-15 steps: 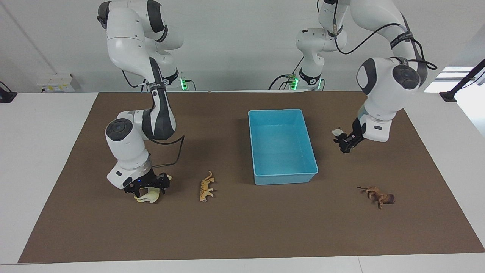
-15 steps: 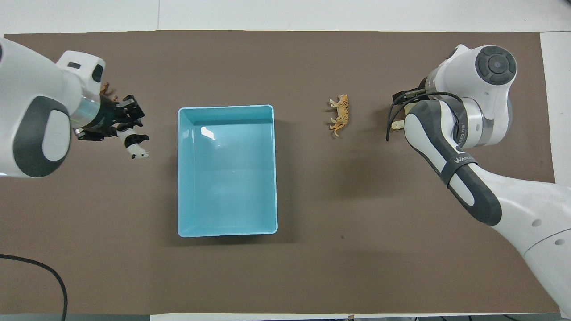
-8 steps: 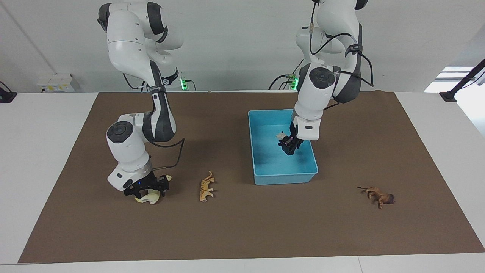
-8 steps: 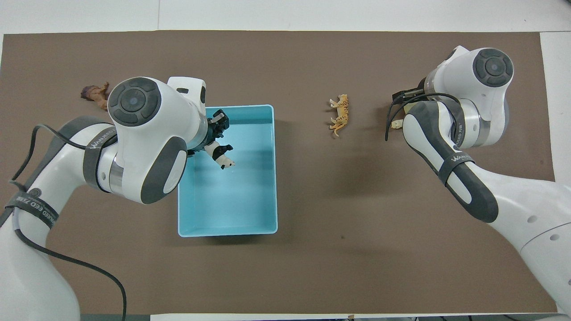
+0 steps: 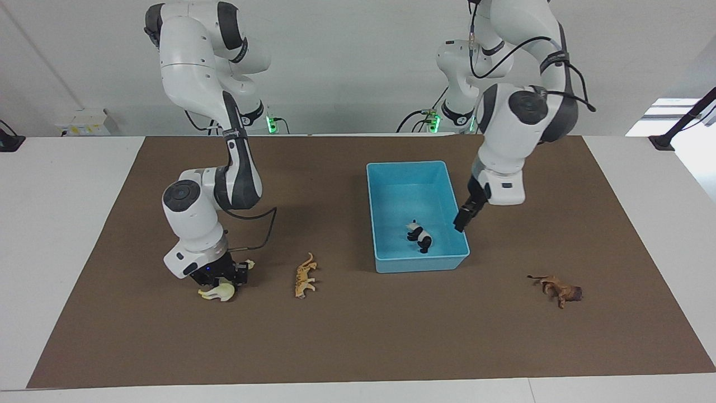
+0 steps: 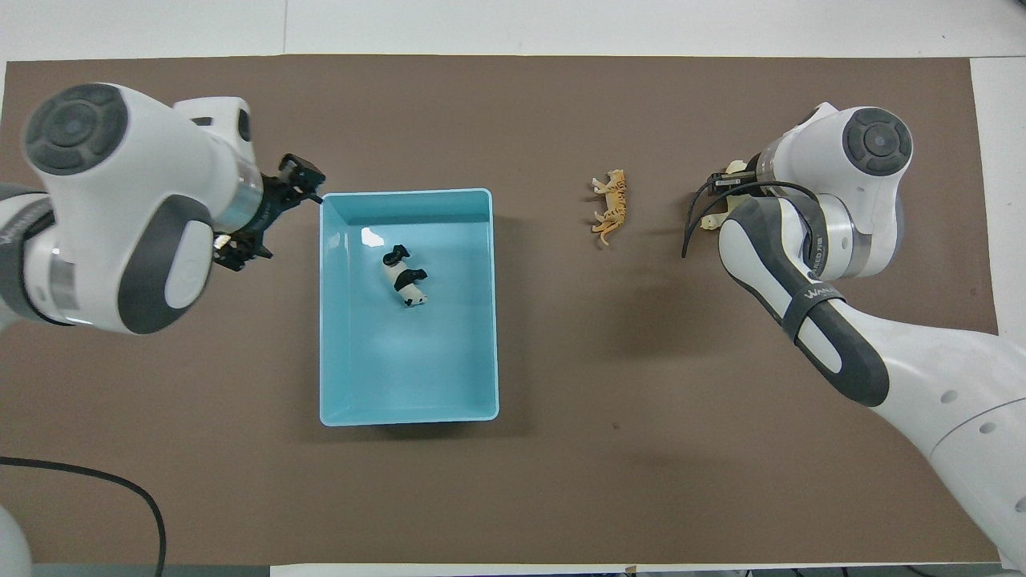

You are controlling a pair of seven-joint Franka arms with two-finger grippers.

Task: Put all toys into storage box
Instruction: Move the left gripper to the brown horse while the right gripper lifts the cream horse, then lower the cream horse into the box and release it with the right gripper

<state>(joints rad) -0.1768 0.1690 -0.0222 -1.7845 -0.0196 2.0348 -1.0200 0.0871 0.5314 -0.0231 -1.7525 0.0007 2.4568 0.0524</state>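
The light-blue storage box (image 5: pixel 417 262) (image 6: pixel 409 192) lies mid-table. The black-and-white panda (image 5: pixel 419 235) (image 6: pixel 404 277) lies inside it. My left gripper (image 5: pixel 460 219) (image 6: pixel 270 215) is open and empty, up over the box's wall at the left arm's end. My right gripper (image 5: pixel 220 275) is down on the cream long-necked toy (image 5: pixel 217 293) (image 6: pixel 712 222) on the mat. The orange tiger (image 5: pixel 305 275) (image 6: pixel 611 207) lies between that toy and the box. The brown lion (image 5: pixel 560 289) lies toward the left arm's end, farther from the robots than the box. It is hidden in the overhead view.
A brown mat (image 5: pixel 358 336) covers the white table. The right arm's black cable (image 5: pixel 263 232) loops low above the mat near its gripper. Another cable (image 6: pixel 96 485) hangs in the air along the left arm.
My left gripper carried the panda from the left arm's end over the box, let it go, and pulled back to the box's wall. The right gripper sank slightly onto the cream toy.
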